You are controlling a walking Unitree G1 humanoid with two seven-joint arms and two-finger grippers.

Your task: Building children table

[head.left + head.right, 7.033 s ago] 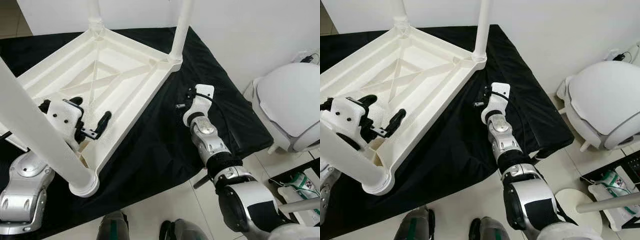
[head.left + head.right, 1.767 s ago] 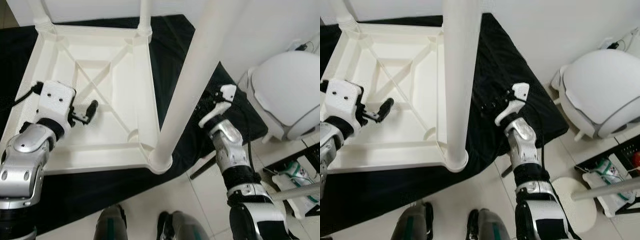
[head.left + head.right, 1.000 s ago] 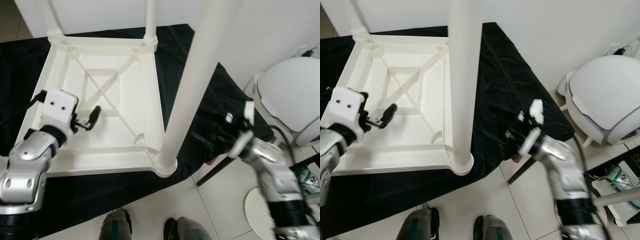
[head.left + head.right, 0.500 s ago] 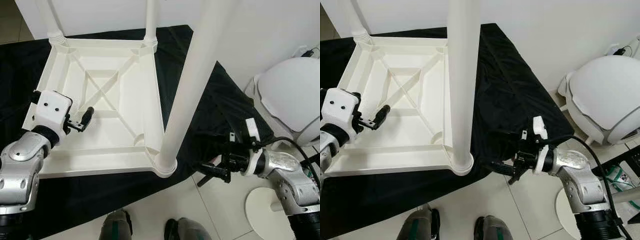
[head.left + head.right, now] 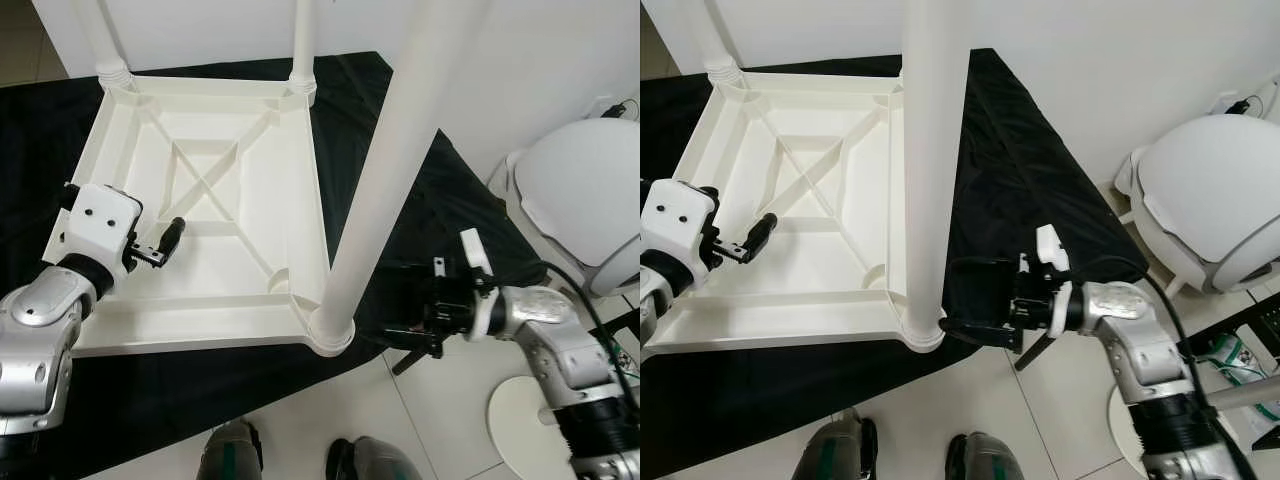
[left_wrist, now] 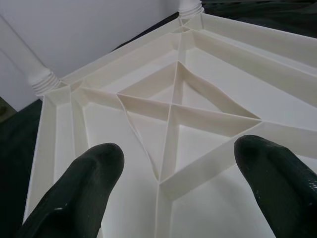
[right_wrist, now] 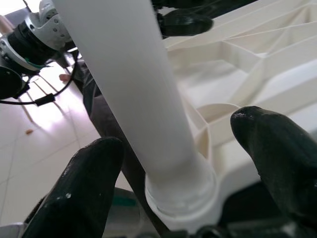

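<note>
A white plastic children's table (image 5: 215, 190) lies upside down on a black cloth (image 5: 440, 210). Legs stand in its two far corners (image 5: 303, 50) and in its near right corner (image 5: 385, 190). My left gripper (image 5: 160, 245) hovers open over the ribbed underside (image 6: 173, 114) near the table's left rim, holding nothing. My right gripper (image 5: 962, 300) reaches in from the right at the cloth's edge, level with the near leg's socket (image 5: 922, 325). In the right wrist view the open fingers (image 7: 270, 144) stand on either side of that leg (image 7: 133, 84) without closing on it.
A large white domed object (image 5: 585, 190) stands on the floor to the right, with a white disc (image 5: 520, 410) below it. A dark rod (image 5: 410, 360) sticks out under the cloth's edge. My feet (image 5: 230, 455) are on pale tiles close to the front edge. A white wall runs behind.
My right arm has swung out and its gripper has moved back toward me to the base of the near leg. The left gripper has shifted slightly left over the underside.
</note>
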